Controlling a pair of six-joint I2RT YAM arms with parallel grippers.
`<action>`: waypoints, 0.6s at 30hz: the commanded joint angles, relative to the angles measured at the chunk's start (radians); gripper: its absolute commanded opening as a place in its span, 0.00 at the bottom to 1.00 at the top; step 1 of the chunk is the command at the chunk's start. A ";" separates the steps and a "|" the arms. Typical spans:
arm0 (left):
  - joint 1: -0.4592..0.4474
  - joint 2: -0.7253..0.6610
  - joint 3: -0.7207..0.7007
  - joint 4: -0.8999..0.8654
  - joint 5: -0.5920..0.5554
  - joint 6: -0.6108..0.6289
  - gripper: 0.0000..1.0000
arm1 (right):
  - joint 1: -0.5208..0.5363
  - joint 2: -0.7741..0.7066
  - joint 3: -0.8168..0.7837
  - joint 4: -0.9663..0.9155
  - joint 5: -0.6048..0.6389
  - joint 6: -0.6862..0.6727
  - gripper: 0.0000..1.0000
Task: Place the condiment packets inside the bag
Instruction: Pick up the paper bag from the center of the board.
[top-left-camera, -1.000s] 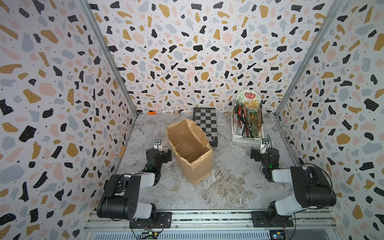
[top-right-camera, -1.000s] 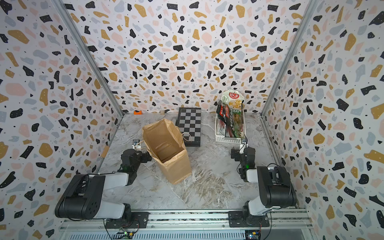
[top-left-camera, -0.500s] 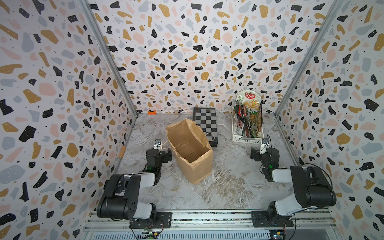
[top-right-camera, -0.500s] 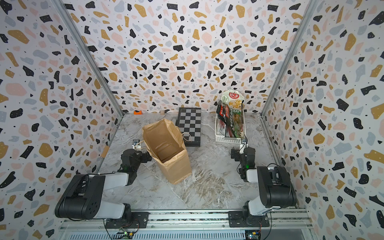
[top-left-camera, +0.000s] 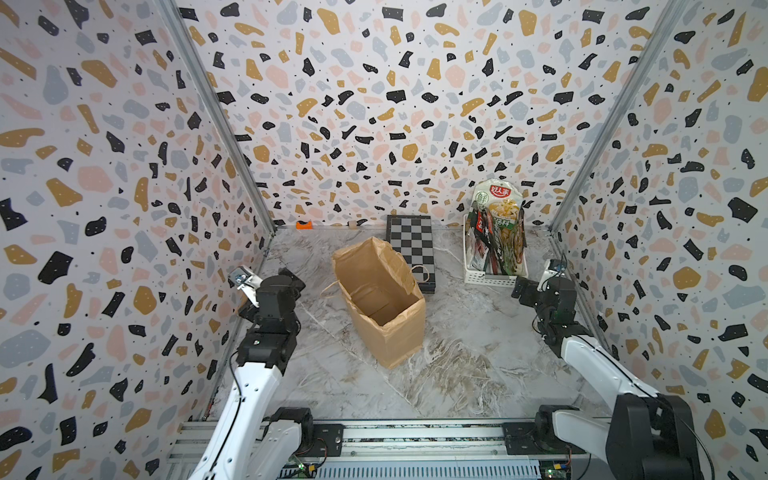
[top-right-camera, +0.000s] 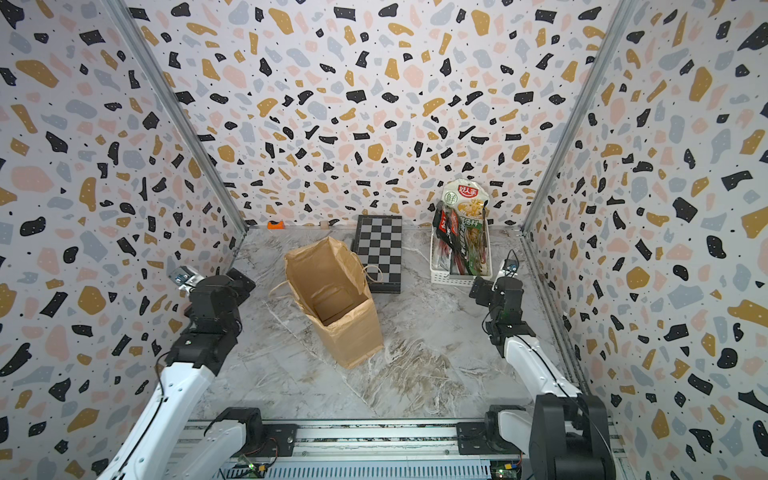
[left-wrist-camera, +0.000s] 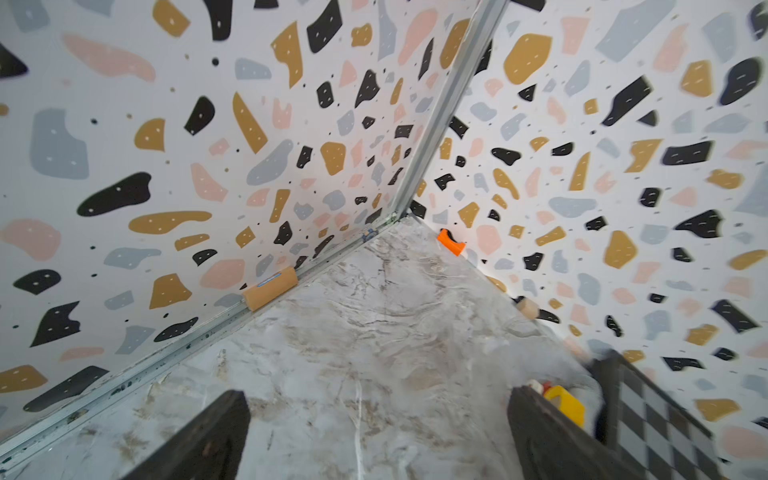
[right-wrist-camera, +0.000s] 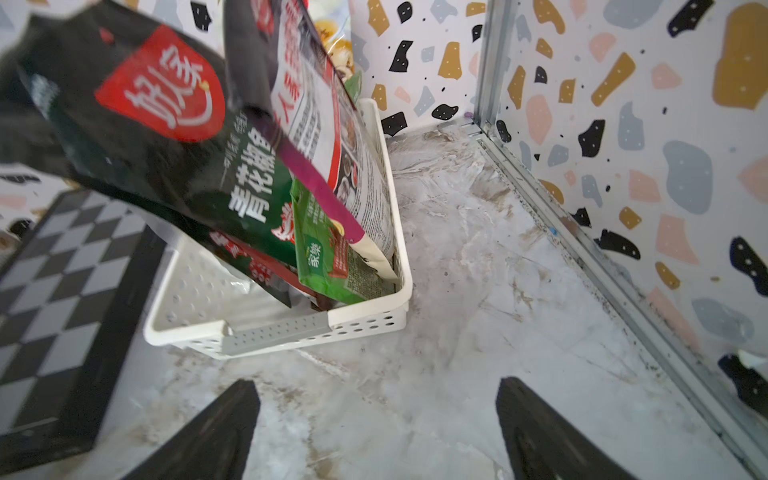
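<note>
A: Well, nearest us, what are the hands doing?
B: Both are idle. The left gripper (left-wrist-camera: 378, 399) has its jaws spread wide over the bare marble-look tabletop (top-left-camera: 457, 374), with nothing between them. The right gripper (right-wrist-camera: 376, 395) is just as wide and empty, low down just in front of the basket (right-wrist-camera: 291, 328).
A: And the bag?
B: The bag (top-left-camera: 395, 340) stands mid-table between the arms. It's creased kraft paper, its mouth gaping and its twisted handles hanging outside. I see only brown paper inside.
A: The packets?
B: Farther back, the condiment packets (top-left-camera: 496, 232) stand on end in that white perforated plastic basket. They lean together, their tops well above its rim.
A: How would they handle?
B: I'd judge them light and floppy, and the glossy film looks slick. Pinch one across a flat top edge that sticks up clear, then lift straight so its neighbours don't drag out. The paper bag looks easy to tip if nudged.
A: And beyond?
B: A stiff checkered board (top-left-camera: 409, 241) lies flat behind the bag, near the back wall
</note>
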 joint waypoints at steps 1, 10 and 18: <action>0.000 0.061 0.267 -0.406 0.265 0.009 1.00 | 0.003 -0.034 0.089 -0.376 -0.104 0.159 0.91; -0.051 0.134 0.519 -0.642 0.717 0.081 0.89 | 0.037 0.016 0.232 -0.674 -0.288 0.069 0.84; -0.233 0.299 0.575 -0.715 0.672 0.094 0.86 | 0.090 0.064 0.288 -0.751 -0.290 0.011 0.83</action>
